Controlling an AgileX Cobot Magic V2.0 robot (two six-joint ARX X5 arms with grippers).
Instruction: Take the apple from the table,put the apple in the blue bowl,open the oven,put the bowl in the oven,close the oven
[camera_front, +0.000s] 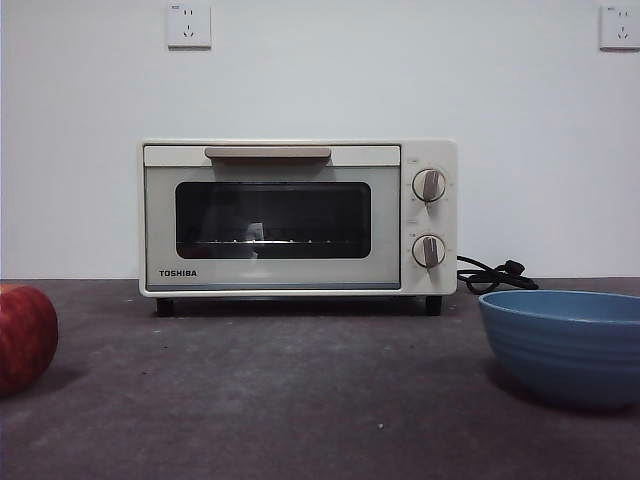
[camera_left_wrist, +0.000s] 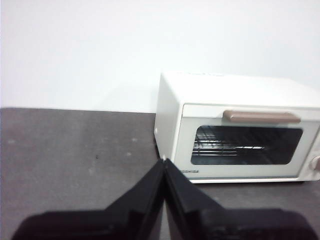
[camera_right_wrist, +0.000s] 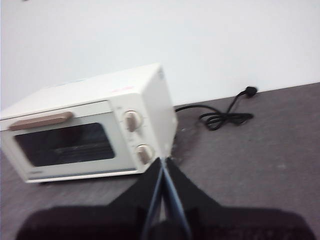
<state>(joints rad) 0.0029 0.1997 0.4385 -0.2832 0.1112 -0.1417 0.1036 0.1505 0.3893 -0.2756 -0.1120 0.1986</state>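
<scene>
The red apple (camera_front: 22, 338) lies on the table (camera_front: 300, 400) at the near left edge of the front view, partly cut off. At the near right stands the blue bowl (camera_front: 565, 345), with nothing showing in it. Between them, further back, sits the cream oven (camera_front: 298, 217) with its door closed and beige handle (camera_front: 268, 153) at the top. My left gripper (camera_left_wrist: 164, 161) is shut and holds nothing, hanging above the table to the left of the oven (camera_left_wrist: 240, 127). Shut and with nothing in it too, my right gripper (camera_right_wrist: 163, 161) hovers off the knob side of the oven (camera_right_wrist: 90, 127). Neither arm appears in the front view.
The oven's black cord (camera_front: 492, 274) lies coiled on the table behind the bowl, also seen as the cord (camera_right_wrist: 225, 114) to the oven's right. A white wall with two sockets (camera_front: 188, 25) stands behind.
</scene>
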